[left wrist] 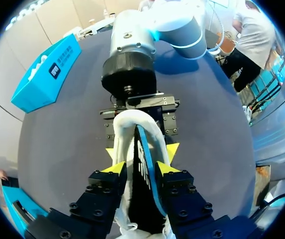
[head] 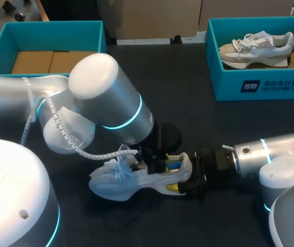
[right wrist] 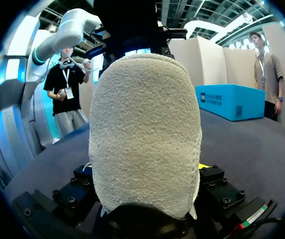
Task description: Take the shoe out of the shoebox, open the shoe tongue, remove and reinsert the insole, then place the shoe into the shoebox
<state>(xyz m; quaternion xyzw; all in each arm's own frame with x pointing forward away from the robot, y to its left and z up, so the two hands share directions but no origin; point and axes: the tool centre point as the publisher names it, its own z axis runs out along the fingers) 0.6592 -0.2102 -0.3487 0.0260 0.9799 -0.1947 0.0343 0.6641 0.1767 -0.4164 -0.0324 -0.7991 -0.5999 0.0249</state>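
At tabletop (head: pixel 188 123) centre, shoe (head: pixel 121 182) held between my tools. Right tool (head: pixel 180 181) pinches heel; left tool (left wrist: pixel 140 168) seemingly clamps collar around blue insole (left wrist: pixel 143 149). Risk: opposed pulls buckle insole or slip heel free.

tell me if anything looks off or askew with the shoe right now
Yes: the insole is not lying flat. It stands on edge in the opening of the shoe, its blue edge showing, squeezed along with the shoe in the left gripper. The right gripper holds the heel. The laces lie loose.
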